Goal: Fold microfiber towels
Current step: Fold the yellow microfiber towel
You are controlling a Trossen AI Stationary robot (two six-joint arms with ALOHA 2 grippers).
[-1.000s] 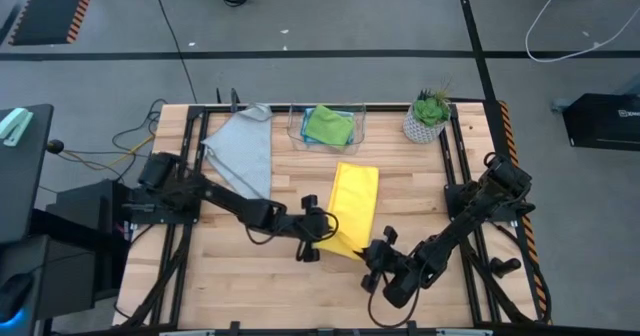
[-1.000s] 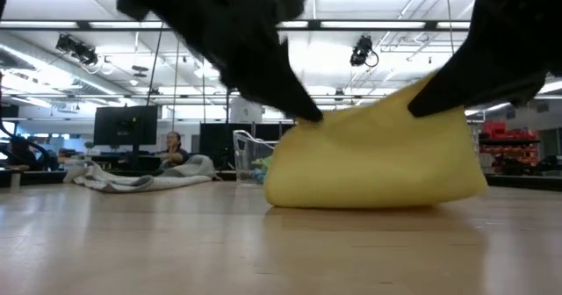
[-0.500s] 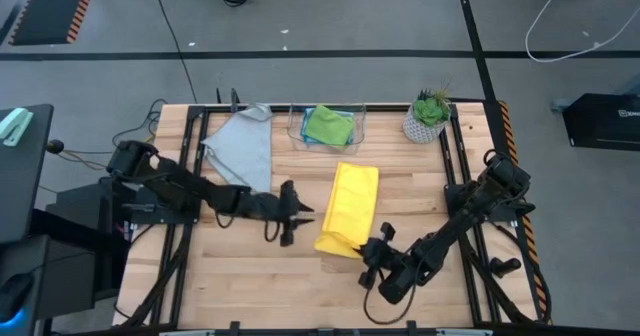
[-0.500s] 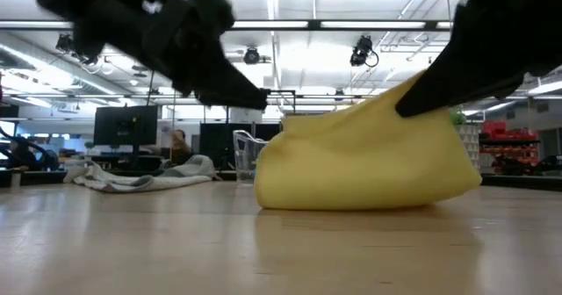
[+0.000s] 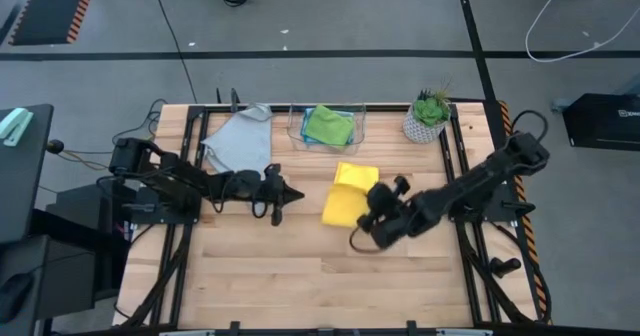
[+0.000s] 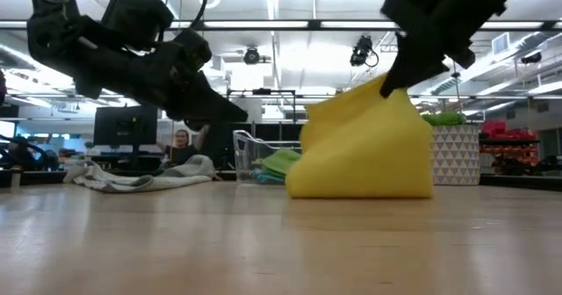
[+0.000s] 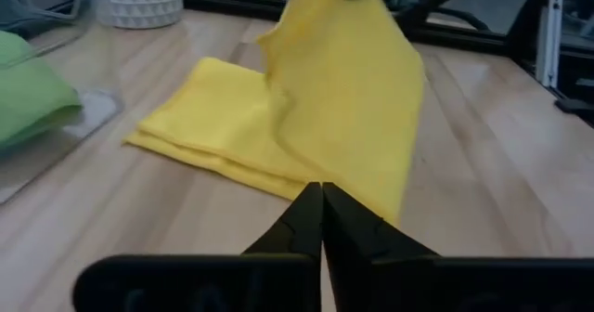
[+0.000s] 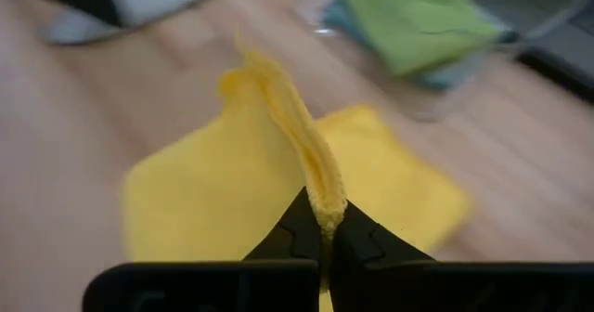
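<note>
We see the right gripper clamped on a raised edge of the yellow towel at mid-table, its far half lying flat. The left gripper hovers beside it, fingers together and empty (the green towel sits in the clear bin); the grey towel lies behind.

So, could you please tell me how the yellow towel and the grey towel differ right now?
The yellow towel is partly folded, one edge lifted off the table by the right tool, which is shut on it; the grey towel lies spread out, held by neither arm. The yellow one sits mid-table, the grey one near the far left corner. Both are plain cloths on the wooden table.
</note>
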